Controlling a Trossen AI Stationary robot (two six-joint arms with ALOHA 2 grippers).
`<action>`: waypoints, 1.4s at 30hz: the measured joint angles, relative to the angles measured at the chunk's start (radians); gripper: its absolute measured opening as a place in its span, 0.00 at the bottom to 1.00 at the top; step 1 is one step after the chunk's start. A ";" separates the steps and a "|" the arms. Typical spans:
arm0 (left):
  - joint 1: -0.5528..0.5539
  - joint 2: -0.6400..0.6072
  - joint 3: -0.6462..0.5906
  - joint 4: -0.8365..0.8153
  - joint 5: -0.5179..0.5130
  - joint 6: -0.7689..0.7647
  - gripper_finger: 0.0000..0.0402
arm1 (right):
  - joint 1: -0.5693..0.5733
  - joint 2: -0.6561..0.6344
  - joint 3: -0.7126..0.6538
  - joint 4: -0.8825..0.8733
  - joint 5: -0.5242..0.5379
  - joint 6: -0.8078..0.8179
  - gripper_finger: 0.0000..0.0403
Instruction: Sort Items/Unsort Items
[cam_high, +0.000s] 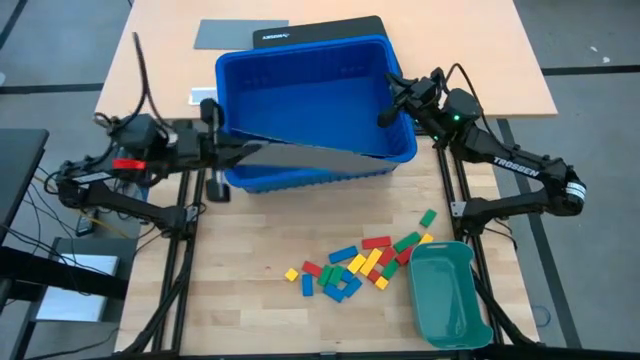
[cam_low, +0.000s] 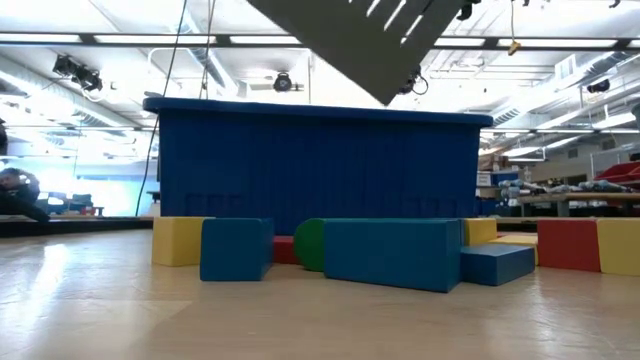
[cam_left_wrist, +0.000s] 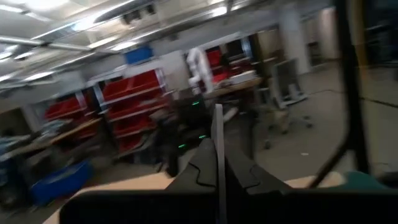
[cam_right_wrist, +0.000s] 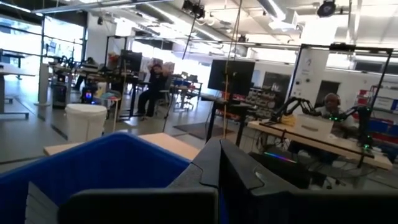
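The items, small red, yellow, green and blue blocks (cam_high: 355, 262), lie loose in a heap on the table near its front; the low view shows them close up (cam_low: 390, 250). Behind them stands a big blue bin (cam_high: 310, 110). A grey slotted divider sheet (cam_high: 320, 158) hangs tilted over the bin's near side, with my left gripper (cam_high: 238, 152) shut on it. My right gripper (cam_high: 385, 117) is shut, raised over the bin's right wall. A teal tray (cam_high: 448, 293) sits on the table to the right of the heap. My left gripper pinches the divider sheet's left end (cam_left_wrist: 217, 134) between its two fingers; the wrist view shows the sheet edge-on. The fingers reach in about level from the table's left. The sheet is in the air, slanting, one low corner (cam_low: 392, 98) near the bin's top rim. My right gripper: I cannot tell whether it touches the bin.
A black mat (cam_high: 320, 32) and a grey sheet (cam_high: 225, 35) lie at the table's far edge behind the bin. A small white card (cam_high: 203, 96) lies left of the bin. Bare wood (cam_high: 240, 300) shows at the front left.
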 joint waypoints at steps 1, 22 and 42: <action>-0.009 -0.007 0.000 -0.008 0.021 -0.005 0.00 | 0.000 -0.001 0.000 0.000 0.000 0.000 0.00; -0.096 0.038 -0.208 -0.109 -0.103 -0.049 0.00 | -0.001 -0.002 0.000 -0.038 0.000 -0.017 0.00; -0.212 0.048 -0.395 -0.208 0.148 -0.261 0.04 | 0.001 -0.002 0.000 -0.090 -0.030 0.000 0.01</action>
